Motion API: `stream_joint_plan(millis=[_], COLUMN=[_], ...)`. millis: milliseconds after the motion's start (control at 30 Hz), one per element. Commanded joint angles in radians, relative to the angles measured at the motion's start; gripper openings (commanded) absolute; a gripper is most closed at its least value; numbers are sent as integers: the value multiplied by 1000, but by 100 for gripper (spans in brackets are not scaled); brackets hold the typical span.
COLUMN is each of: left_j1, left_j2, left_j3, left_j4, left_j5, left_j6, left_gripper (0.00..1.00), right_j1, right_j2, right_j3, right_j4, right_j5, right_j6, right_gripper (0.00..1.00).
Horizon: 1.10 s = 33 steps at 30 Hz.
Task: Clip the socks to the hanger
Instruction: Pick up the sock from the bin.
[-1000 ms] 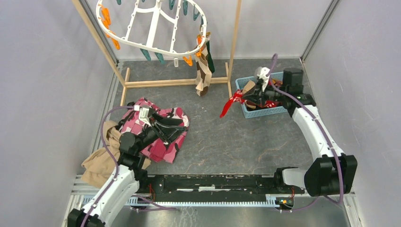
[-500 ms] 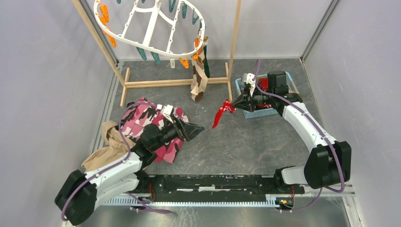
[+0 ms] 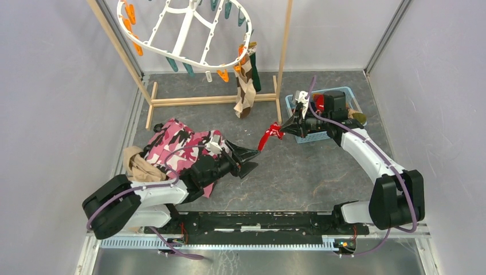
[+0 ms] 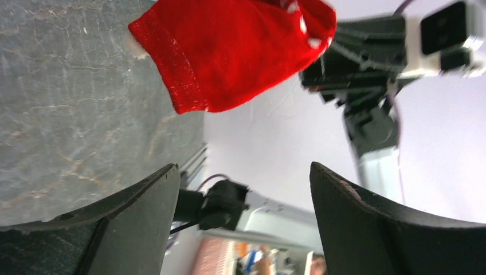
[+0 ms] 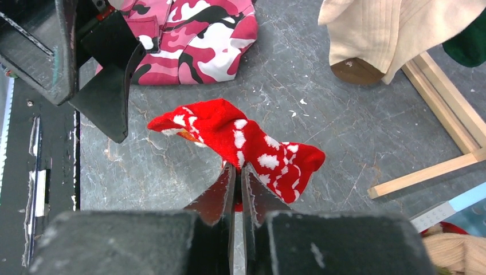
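A red sock with white spots point(image 3: 266, 138) point(image 5: 246, 143) hangs above the floor mat, and my right gripper point(image 3: 280, 129) point(image 5: 238, 170) is shut on one end of it. Just left of the sock and slightly below it, my left gripper point(image 3: 252, 163) point(image 4: 243, 169) stands wide open with nothing between its fingers; the red sock point(image 4: 240, 51) shows ahead of them. The white hanger point(image 3: 183, 34) hangs at the back from a wooden stand. A tan patterned sock point(image 3: 245, 86) and a dark green sock point(image 3: 254, 71) hang clipped at its right end.
A pink camouflage garment point(image 3: 177, 146) and a tan cloth point(image 3: 137, 166) lie at left under the left arm. A blue basket point(image 3: 344, 91) with more socks stands behind the right gripper. The stand's wooden base point(image 3: 212, 100) and post point(image 3: 283, 51) are close by.
The left arm has swung right off the pink garment, bringing its open gripper up to the red sock. The right gripper has carried the sock slightly left. The hanger sways a little.
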Motion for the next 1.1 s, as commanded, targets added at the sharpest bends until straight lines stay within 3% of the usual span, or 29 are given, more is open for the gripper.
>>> stream_joint_plan(millis=[0,167,400,567,633,667,833,1000,1067], left_j1=[-36,-38,-38,-34,-27,-23,12,68,97], left_j2=[74,176,445,579,601,605,584,515,476], left_j3=[46,38,109,135,135,133,100,50,36], left_j4=[114,213,525,767,801,807,807,762,725], left_j5=[-144,-239,-158,-186,-194,-197,-212,-218,-203], left_j6=[-268,-394,-488,-512,-500,-495,-461,-393,-346], left_gripper=[89,88,78,70,62,52,25,3,2], right_j1=[4,5,15,22,24,23,23,23,23], right_j2=[-59,-75,-74,-74,-75,-75,-81,-87,-89], right_j3=[-55,-82,-94,-91,-88,-86,-81,-71,-71], right_j4=[159,207,220,200,186,179,159,124,118], right_j5=[10,-28,-53,-64,-63,-61,-57,-53,-58], right_j6=[96,130,123,95,77,69,44,1,-12], right_gripper=[8,8,8,8,8,8,8,8,8])
